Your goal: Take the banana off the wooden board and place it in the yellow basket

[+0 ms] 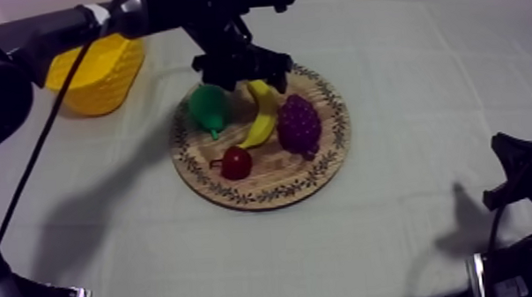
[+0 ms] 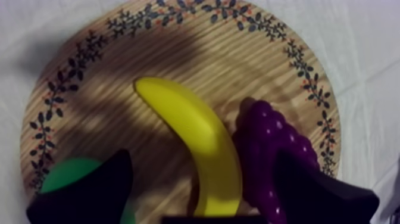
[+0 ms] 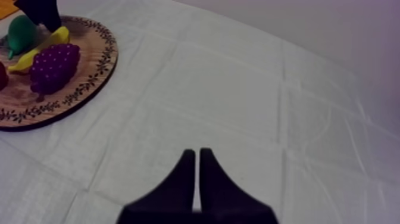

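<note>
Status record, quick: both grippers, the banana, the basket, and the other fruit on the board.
left gripper: open, over the board, one finger each side of the banana
right gripper: shut on nothing, over bare cloth
banana: lying on the board between pear and grapes, not gripped
yellow basket: on the table's left side, apart from the board
small red fruit: on the board
</note>
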